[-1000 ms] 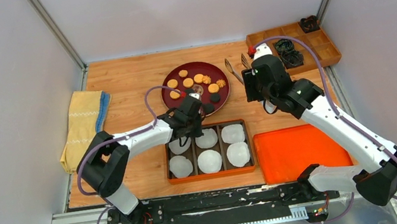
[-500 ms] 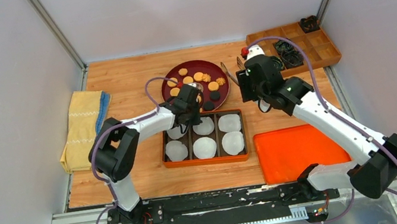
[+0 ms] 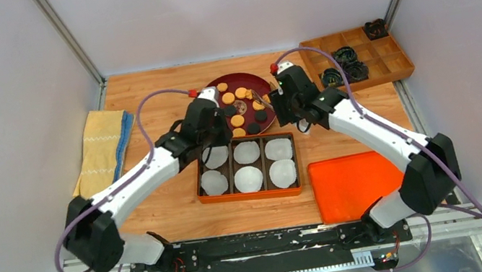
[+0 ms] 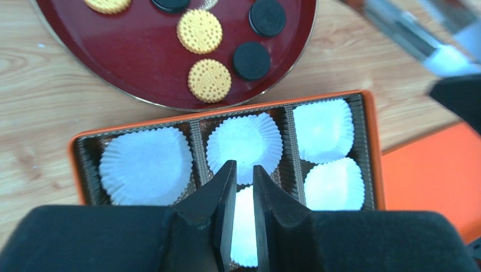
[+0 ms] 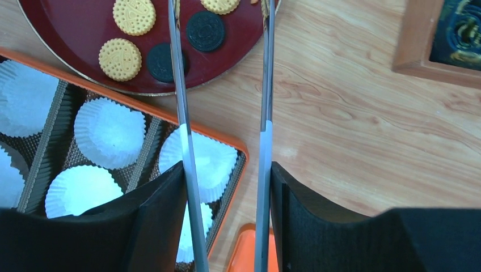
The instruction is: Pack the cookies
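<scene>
The cookies point(image 3: 238, 120), tan, black and a few orange-brown, lie on a dark red plate point(image 3: 215, 85). They also show in the left wrist view point(image 4: 209, 80) and the right wrist view point(image 5: 120, 59). In front of the plate stands an orange box point(image 3: 251, 195) holding several white paper cups point(image 4: 146, 165), with no cookie in them. My left gripper point(image 3: 216, 134) point(image 4: 240, 167) hovers over the box's back row, jaws nearly together and empty. My right gripper point(image 3: 282, 107) point(image 5: 227, 175) holds metal tongs point(image 5: 180, 113), whose arms reach over the plate's right edge point(image 3: 263, 97).
An orange lid point(image 3: 362, 182) lies to the right of the box. A wooden compartment tray point(image 3: 357, 55) with black items stands at the back right. A folded yellow towel point(image 3: 104, 154) lies at the left. Grey walls enclose the table.
My right gripper has carried the tongs left, up to the plate. My left arm has swung left and risen, its gripper still by the box's back row. The box sits slightly farther back.
</scene>
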Controlling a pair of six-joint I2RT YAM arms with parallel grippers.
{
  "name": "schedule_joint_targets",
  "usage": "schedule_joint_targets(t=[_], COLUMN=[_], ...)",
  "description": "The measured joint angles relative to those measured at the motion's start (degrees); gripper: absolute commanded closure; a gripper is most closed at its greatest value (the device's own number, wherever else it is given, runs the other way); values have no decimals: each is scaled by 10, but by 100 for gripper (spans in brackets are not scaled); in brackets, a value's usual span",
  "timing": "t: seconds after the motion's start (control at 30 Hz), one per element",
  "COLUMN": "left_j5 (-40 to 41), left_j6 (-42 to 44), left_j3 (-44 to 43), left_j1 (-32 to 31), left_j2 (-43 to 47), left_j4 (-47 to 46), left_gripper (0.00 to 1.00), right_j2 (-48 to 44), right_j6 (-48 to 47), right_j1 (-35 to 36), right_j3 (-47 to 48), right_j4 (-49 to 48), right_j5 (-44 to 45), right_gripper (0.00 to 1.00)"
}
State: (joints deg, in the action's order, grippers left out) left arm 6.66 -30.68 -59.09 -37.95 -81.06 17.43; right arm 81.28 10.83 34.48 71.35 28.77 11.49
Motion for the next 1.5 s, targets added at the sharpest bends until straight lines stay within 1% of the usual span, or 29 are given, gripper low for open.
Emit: schedule_joint_targets(t=[0.1,0.27,0.47,0.67,0.8,0.83,0.87,0.93,0.97,1.0,1.03,1.17,1.37,1.5], left_j5=[22,66,87,99,101,101,102,104,104,105,105,105,105,106], left_j6=[0,3,7,12,16,16,16,16,16,17,17,18,17,17], left_j3=[0,0,6,10,10,10,11,14,16,17,17,17,17,16], left_j1=[0,0,0,0,0,0,0,0,0,0,0,0,0,0], left_j2=[57,114,143,150,150,150,150,150,150,150,150,150,150,150], left_j4=[22,68,95,110,113,114,114,114,114,115,117,117,118,122], left_gripper=[69,66,66,65,65,65,65,65,65,66,65,65,66,66], right_j2=[41,124,208,248,268,270,273,278,280,283,286,290,287,263], right_j6=[-5,-14,-25,-32,-38,-38,-38,-38,-38,-39,-39,-40,-41,-40], right_j1=[0,0,0,-1,-7,-8,-11,-15,-16,-17,-18,-19,-19,-19], right_j3=[23,78,119,125,148,151,155,162,165,167,170,171,170,159], right_j4=[-7,-18,-27,-29,-32,-33,-33,-35,-36,-36,-36,-36,-36,-35], right_j5=[-13,-23,-11,-3,0,0,-2,-7,-9,-11,-12,-17,-21,-27], right_gripper=[44,44,44,47,50,52,56,77,85,93,96,100,100,100])
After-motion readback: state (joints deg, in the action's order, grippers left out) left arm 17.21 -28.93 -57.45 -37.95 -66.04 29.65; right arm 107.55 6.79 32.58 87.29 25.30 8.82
